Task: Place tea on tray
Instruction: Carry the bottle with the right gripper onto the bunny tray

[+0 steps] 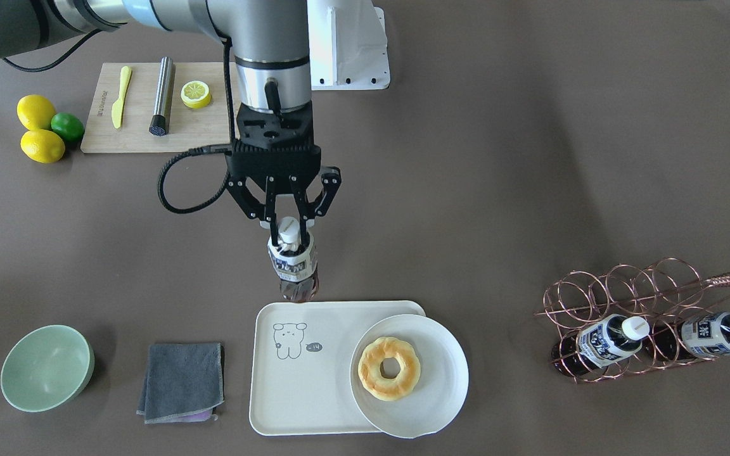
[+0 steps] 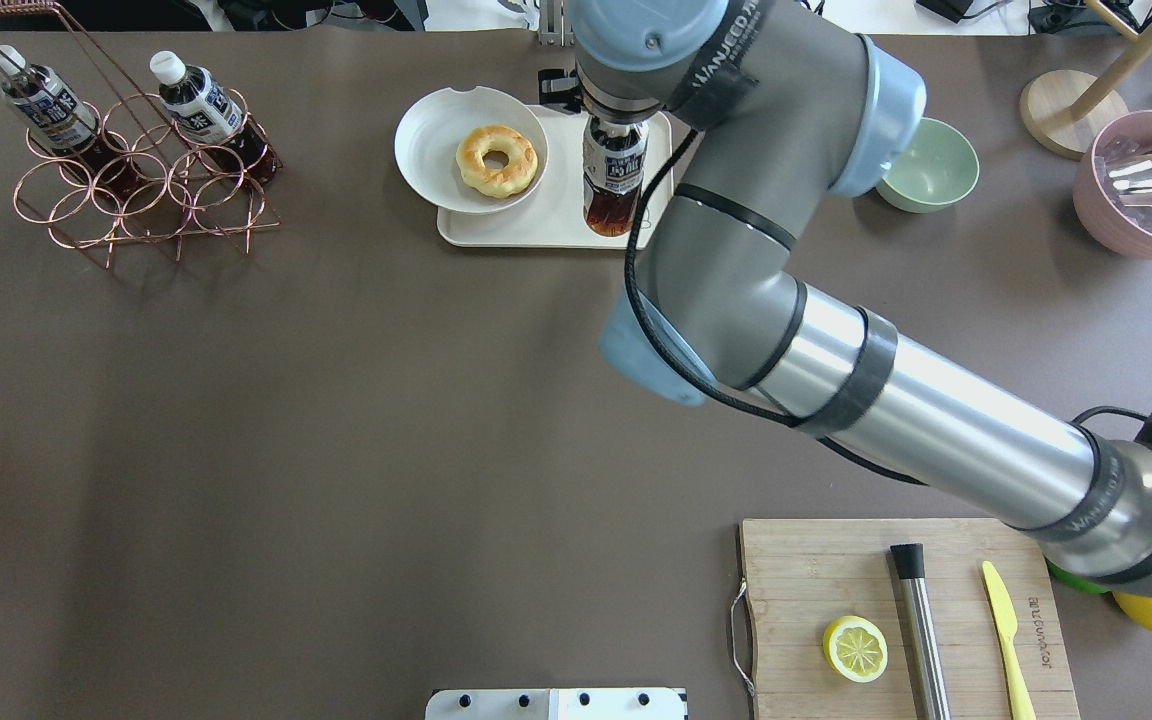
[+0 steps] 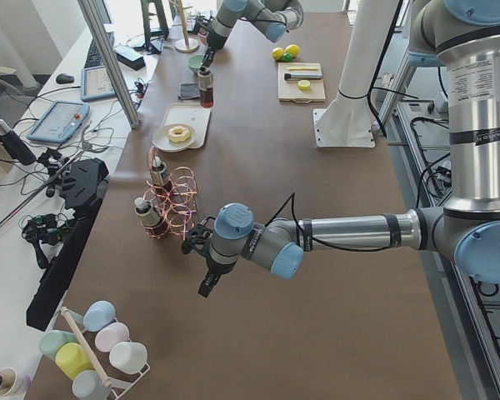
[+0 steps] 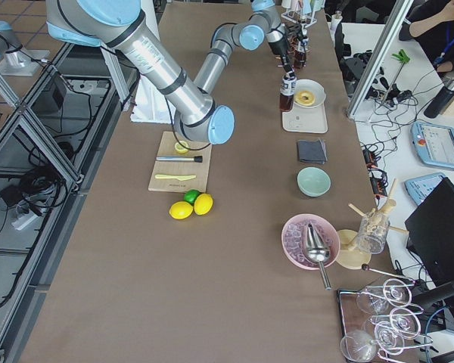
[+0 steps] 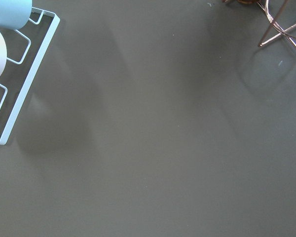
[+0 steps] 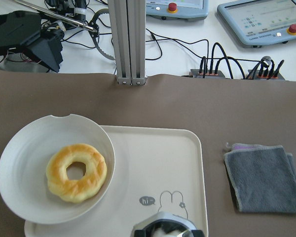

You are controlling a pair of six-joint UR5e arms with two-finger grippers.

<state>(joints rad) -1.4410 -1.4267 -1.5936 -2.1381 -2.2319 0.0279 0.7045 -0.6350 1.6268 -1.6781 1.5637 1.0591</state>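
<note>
I'm seeing the right arm point(image 2: 836, 380) spanning the table out to the tray point(image 1: 314, 380). The plate point(image 1: 447, 354), carrying a donut point(image 1: 389, 368), is overlapping the tray's end away from the bear drawing. The tea point(image 1: 293, 266) is hanging upright over the tray's robot-side rim at the bear end, and I'm reading it as raised, not resting. The right gripper point(image 1: 288, 228) is pinching the tea at the neck, fingers closed in around the cap. The left gripper point(image 3: 207, 287) is hovering well apart from the tray, past the rack point(image 3: 171, 208). Only the side view is catching it, and its jaws are standing open.
</note>
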